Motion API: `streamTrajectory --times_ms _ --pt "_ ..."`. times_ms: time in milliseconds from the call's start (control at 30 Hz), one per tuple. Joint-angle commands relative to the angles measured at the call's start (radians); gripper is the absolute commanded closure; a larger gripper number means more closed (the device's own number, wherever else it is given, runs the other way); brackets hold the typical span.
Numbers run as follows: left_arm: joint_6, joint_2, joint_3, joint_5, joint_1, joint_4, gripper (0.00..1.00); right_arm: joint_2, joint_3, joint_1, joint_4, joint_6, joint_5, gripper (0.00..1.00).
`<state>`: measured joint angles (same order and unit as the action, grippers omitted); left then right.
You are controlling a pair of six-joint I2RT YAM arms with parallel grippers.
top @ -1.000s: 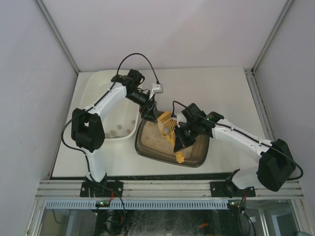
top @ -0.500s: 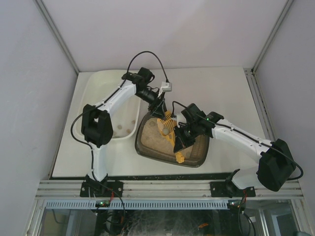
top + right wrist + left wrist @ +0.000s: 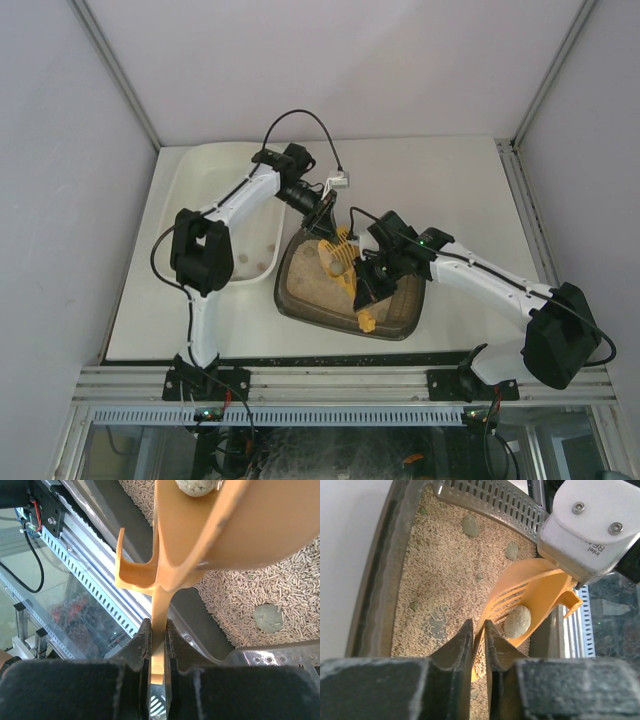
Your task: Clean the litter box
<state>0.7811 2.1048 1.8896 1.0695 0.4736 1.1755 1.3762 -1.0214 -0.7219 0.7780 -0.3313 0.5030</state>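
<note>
The left gripper (image 3: 479, 629) is closed to a narrow slit on the front lip of the scoop (image 3: 540, 587), and the right gripper (image 3: 157, 630) is clamped flat on the scoop's handle. Both arms therefore load one thin plastic part — if they move out of step, expect the scoop to twist, flex or slip out of the left fingers' shallow pinch. One clump (image 3: 517, 621) sits in the bowl near its open side. Any tilt toward that side rolls it back into the litter box (image 3: 377, 580), which lies directly under the scoop, just beside the white tub (image 3: 205, 190). Carry the scoop level across both rims — a jolt there drops the clump onto the table (image 3: 450, 190). Other clumps (image 3: 469, 525) lie in the litter.
</note>
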Motion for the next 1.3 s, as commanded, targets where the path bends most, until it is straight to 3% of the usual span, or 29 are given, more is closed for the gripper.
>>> streamTrajectory --times_ms 0,67,267,567,767,1267 --pt "0.038 -0.01 0.05 0.06 0.004 0.08 0.89 -0.019 -0.031 0.005 -0.02 0.016 -0.02 1.0" --pt "0.031 -0.015 0.04 0.064 0.004 0.083 0.99 -0.022 -0.032 0.01 -0.016 0.017 -0.028 1.0" --pt "0.008 -0.039 -0.004 0.115 0.004 0.093 1.0 -0.043 -0.031 0.021 -0.01 0.012 -0.064 0.99" --pt "0.0 -0.052 -0.054 0.154 -0.027 0.081 1.0 -0.098 -0.011 0.041 -0.024 -0.002 -0.078 0.79" --pt "-0.008 -0.047 -0.078 0.204 -0.056 0.079 1.0 -0.14 0.029 0.059 -0.059 -0.035 -0.086 0.71" --pt "0.032 -0.046 -0.077 0.306 -0.113 0.141 1.0 -0.205 0.163 0.077 -0.197 -0.093 -0.084 0.7"
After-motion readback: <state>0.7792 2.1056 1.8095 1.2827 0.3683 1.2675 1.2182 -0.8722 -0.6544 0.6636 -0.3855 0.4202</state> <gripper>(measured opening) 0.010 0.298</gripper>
